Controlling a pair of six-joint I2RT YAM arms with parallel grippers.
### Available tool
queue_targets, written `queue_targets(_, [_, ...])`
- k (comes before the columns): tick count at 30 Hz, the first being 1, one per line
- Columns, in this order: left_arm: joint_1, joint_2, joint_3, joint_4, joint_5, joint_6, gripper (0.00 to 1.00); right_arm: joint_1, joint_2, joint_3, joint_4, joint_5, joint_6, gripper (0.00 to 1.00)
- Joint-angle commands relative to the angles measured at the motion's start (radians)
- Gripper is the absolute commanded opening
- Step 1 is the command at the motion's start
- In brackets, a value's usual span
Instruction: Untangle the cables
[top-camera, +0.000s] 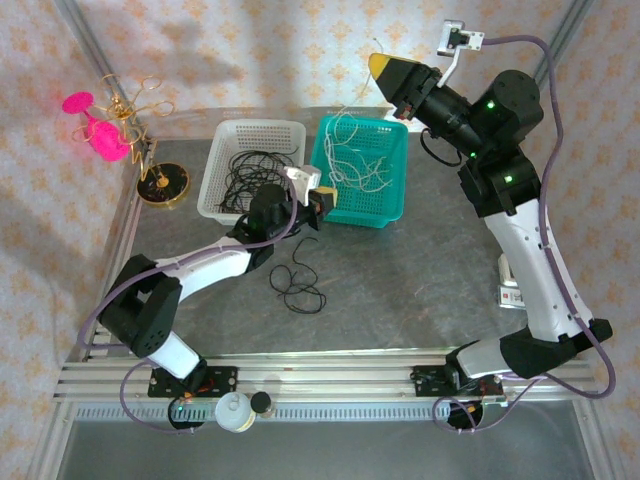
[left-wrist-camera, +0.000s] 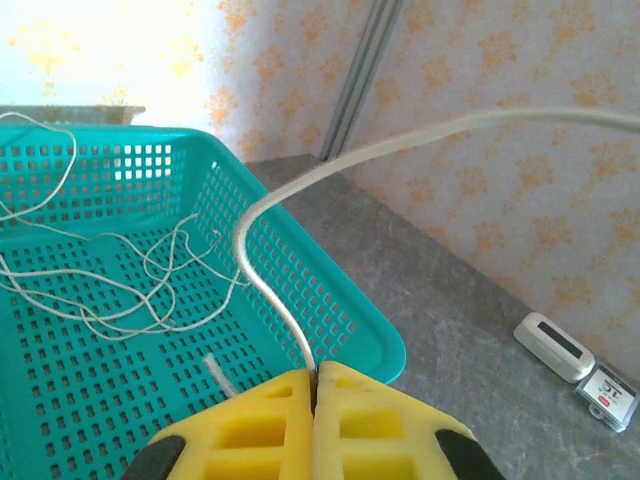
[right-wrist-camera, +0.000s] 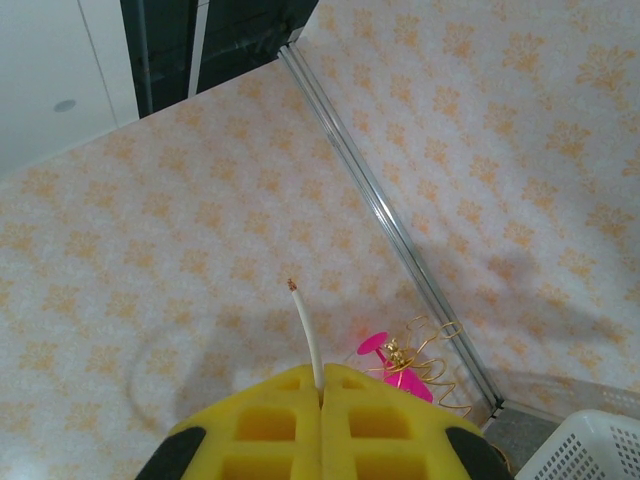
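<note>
Above the far side of the teal basket (top-camera: 362, 221), the right gripper (top-camera: 385, 68) stands high, seemingly to draw one whitish cable (left-wrist-camera: 241, 235) clear of the loose strands lying in the basket. The left gripper (top-camera: 322, 200), low at the near rim, probably anchors it. Both pairs of yellow fingers (left-wrist-camera: 260, 430) are pressed fully together, each pinching a whitish strand, with a short end protruding past the right pair. A black cable (top-camera: 298, 282) lies apart on the table (top-camera: 420, 290); others fill the white basket (top-camera: 210, 190).
</note>
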Motion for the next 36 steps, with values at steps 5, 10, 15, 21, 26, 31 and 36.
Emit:
queue_targets(5, [0.019, -0.079, -0.092, 0.045, 0.038, 0.037, 0.0, 0.006, -0.006, 0.073, -0.023, 0.013, -0.029, 0.0])
queue_targets(10, [0.037, -0.124, -0.187, 0.121, 0.121, 0.064, 0.0, 0.006, 0.01, 0.145, -0.087, 0.06, -0.073, 0.0])
queue_targets(15, [0.046, -0.175, -0.296, 0.246, 0.237, 0.106, 0.0, 0.005, 0.047, 0.224, -0.152, 0.107, -0.094, 0.0])
queue_targets(21, [0.047, -0.228, -0.381, 0.333, 0.324, 0.126, 0.0, -0.01, 0.093, 0.297, -0.209, 0.144, -0.103, 0.0])
queue_targets(26, [0.047, -0.259, -0.422, 0.337, 0.374, 0.128, 0.0, -0.058, 0.111, 0.315, -0.222, 0.152, -0.094, 0.0])
queue_targets(31, [0.047, -0.273, -0.438, 0.282, 0.414, 0.136, 0.0, -0.082, 0.118, 0.312, -0.217, 0.14, -0.085, 0.0])
queue_targets(36, [0.046, -0.279, -0.389, 0.094, 0.493, 0.141, 0.0, -0.087, 0.115, 0.273, -0.185, 0.121, -0.104, 0.0])
